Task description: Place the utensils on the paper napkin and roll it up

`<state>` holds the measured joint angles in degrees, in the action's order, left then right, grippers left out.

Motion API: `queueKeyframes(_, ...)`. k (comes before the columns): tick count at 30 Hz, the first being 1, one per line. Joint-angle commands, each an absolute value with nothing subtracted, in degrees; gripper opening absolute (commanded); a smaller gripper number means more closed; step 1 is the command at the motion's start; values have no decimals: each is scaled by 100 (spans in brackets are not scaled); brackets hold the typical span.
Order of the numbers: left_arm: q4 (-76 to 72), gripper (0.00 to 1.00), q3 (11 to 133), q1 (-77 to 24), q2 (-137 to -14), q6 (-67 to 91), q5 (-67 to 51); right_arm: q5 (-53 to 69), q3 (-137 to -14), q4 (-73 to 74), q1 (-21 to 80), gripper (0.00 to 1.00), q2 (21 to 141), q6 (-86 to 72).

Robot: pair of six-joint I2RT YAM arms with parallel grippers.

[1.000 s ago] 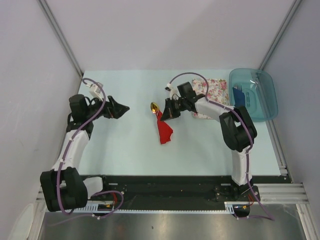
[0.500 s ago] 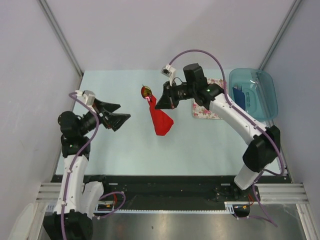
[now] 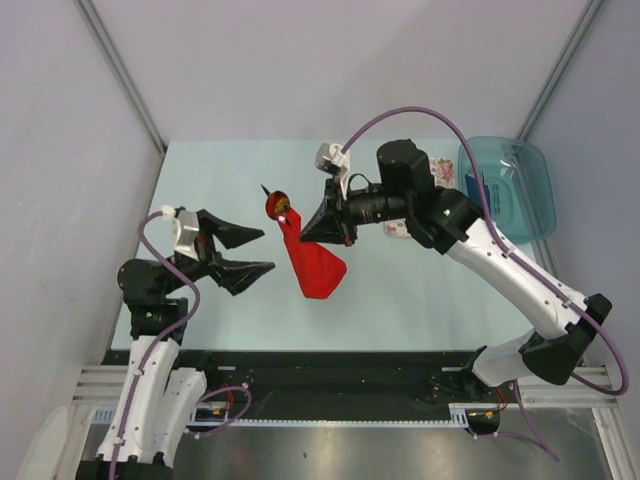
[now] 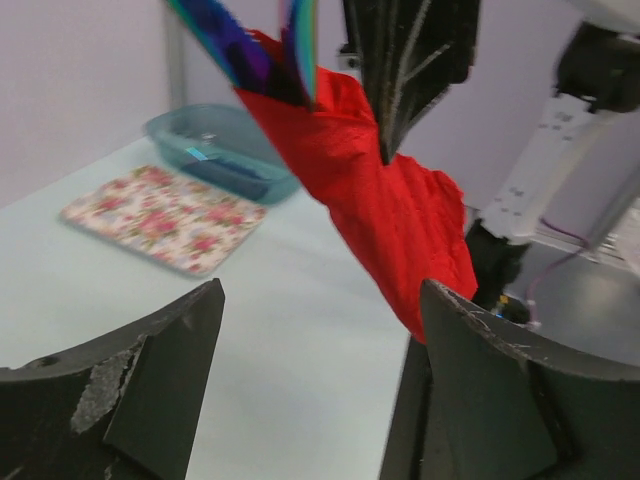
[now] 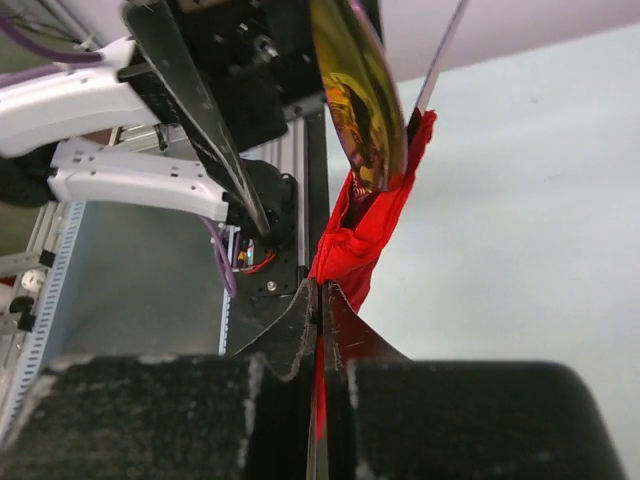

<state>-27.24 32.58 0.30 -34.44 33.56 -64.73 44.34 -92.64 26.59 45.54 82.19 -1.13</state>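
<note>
**Top external view: napkin bundle held aloft, left of the tub**

The right gripper (image 3: pixel 308 230) has its fingers pressed together on the upper part of the red paper napkin (image 3: pixel 315 265). The napkin hangs clear of the table (image 3: pixel 420 300), well left of the teal tub (image 3: pixel 520 200). The utensils (image 3: pixel 275 204) poke from its top, gold spoon head (image 5: pixel 360 110) uppermost, and the pinch seems to be what keeps them wrapped. The left gripper (image 3: pixel 265 250), further left of the tub, points its spread fingers at the loose lower paper, probably to tighten a roll that looks slack.
</note>
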Motion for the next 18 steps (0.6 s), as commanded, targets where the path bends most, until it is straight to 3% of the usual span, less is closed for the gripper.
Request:
queueKeyframes(1, -2806, 84, 3401, -789, -3437, 3034, -6434, 4009, -9299, 2558, 4869, 0, 7726, 369)
queueKeyframes(9, -3305, 83, 3577, -1529, -3787, 3463, -6504, 3665, -9220, 2558, 5370, 0, 7515, 817)
queueKeyframes(18, -3507, 72, 3946, -1837, -4052, 4078, -6030, 3340, -9193, 2452, 5643, 0, 7479, 976)
